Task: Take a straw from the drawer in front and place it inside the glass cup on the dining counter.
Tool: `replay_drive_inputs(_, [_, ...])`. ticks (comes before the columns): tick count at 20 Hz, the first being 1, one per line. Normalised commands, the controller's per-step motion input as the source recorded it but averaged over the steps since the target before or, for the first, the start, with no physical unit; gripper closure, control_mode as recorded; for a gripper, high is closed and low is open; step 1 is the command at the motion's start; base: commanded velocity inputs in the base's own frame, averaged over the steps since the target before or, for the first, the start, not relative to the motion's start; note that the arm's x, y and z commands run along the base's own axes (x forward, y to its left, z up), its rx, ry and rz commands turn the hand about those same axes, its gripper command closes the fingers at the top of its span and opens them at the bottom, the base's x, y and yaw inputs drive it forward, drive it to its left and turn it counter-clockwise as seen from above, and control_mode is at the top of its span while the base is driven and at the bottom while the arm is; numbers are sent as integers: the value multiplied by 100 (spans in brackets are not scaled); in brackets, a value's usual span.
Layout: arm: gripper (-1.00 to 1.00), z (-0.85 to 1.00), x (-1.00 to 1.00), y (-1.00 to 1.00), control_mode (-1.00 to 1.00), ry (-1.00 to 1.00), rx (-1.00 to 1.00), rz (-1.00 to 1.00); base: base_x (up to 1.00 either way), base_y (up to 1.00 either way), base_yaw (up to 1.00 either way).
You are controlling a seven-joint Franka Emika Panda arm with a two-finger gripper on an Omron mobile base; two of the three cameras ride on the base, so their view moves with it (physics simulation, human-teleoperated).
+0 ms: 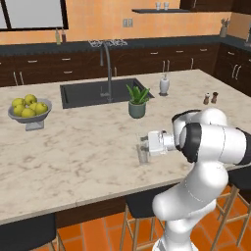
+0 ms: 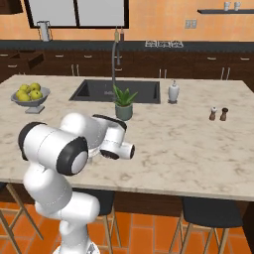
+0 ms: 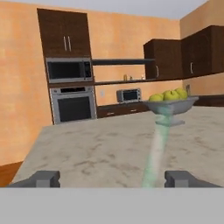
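On the dining counter point(image 1: 73, 147), at the far left, stands a grey bowl of yellow-green apples point(image 1: 29, 109). To the right of it the dark sink point(image 1: 100, 91) is set into the marble top, with a tall faucet point(image 1: 107, 68) at its front edge. Next comes a small potted plant point(image 1: 138, 102) near the sink's front right corner, then a white bottle-like vase point(image 1: 164, 84), and further right two small shakers point(image 1: 210, 97) that stand close together.

Near the front edge of the counter, in front of the plant, the glass cup point(image 1: 143, 153) stands upright. The gripper point(image 1: 145, 145) is level with it, and the cup sits at the fingers, partly hidden by them. In the hand view the two finger tips point(image 3: 43, 178) stand wide apart, and nothing is pinched between them. In that view a pale, see-through greenish strip point(image 3: 156, 151) rises just beside the right tip; I cannot tell if this is the straw or the wall of the cup. In the base views the straw is too thin to find.
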Motion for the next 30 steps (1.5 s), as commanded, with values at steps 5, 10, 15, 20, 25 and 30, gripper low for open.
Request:
replay_drive_inputs(5, [-100, 0, -84, 0, -100, -14, 0, 1, 0, 0, 0])
replay_drive_inputs(10, [-100, 0, -36, -5, -100, -11, 0, 0, 0, 0, 0])
replay_drive_inputs(15, [-100, 0, -13, -12, -100, -11, 0, 0, 0, 0, 0])
replay_drive_inputs(20, [-100, 1, -10, -16, -100, -14, 0, 0, 0, 0, 0])
replay_drive_inputs(25, [-100, 74, -11, -17, -100, -20, 0, 0, 0, 0, 0])
replay_drive_inputs(30, [-100, 100, -47, 0, -100, -13, -5, 0, 0, 0, 0])
